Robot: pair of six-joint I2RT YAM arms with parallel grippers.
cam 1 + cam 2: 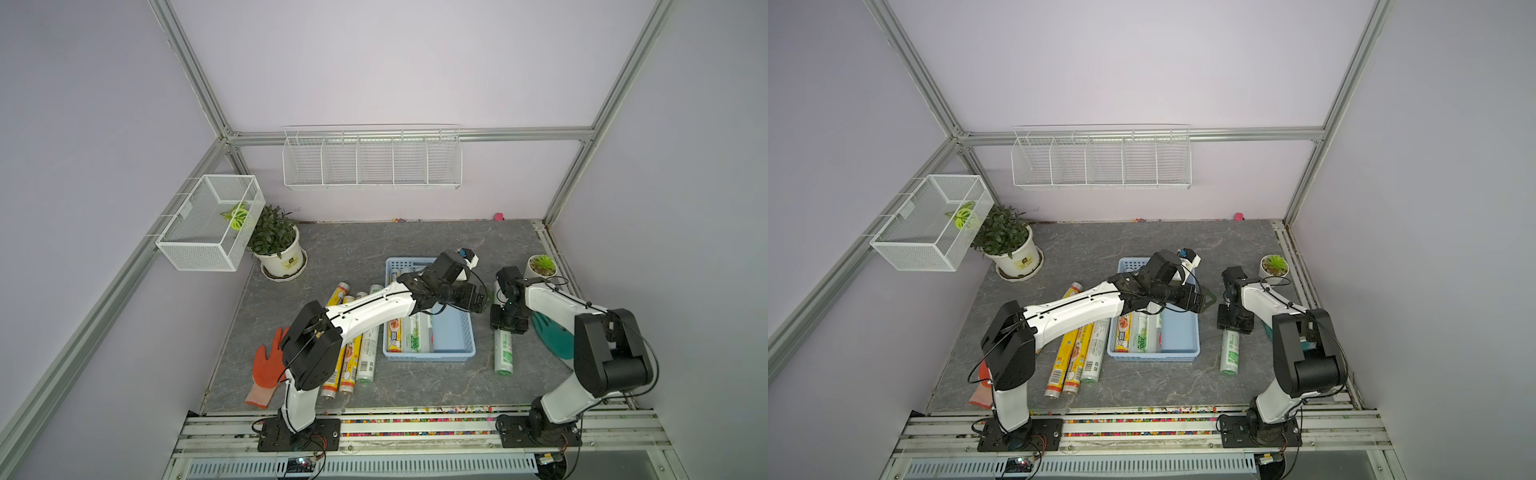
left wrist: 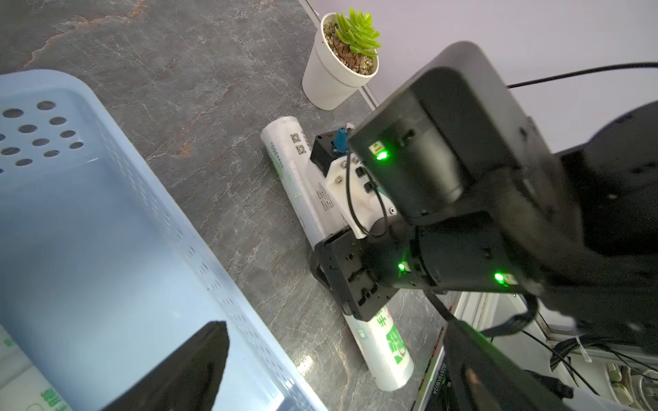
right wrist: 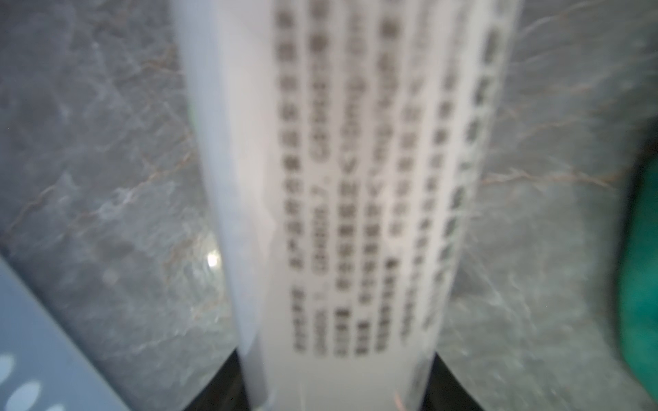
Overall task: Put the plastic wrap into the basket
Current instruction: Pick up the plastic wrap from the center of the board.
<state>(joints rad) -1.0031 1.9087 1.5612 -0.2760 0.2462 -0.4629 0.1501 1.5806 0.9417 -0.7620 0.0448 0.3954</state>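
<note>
Grey tabletop (image 1: pixel 365 249), wrap roll (image 1: pixel 503 355) between right gripper (image 1: pixel 506 326) jaws, beside basket (image 1: pixel 451 332)

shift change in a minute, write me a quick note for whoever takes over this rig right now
Left gripper: open, empty, over the basket.
Right gripper: down astride a white roll on the table right of the basket; grip unconfirmed.
Done: at least three rolls in the basket.
Left: that roll, plus the pile left of the basket.
</note>
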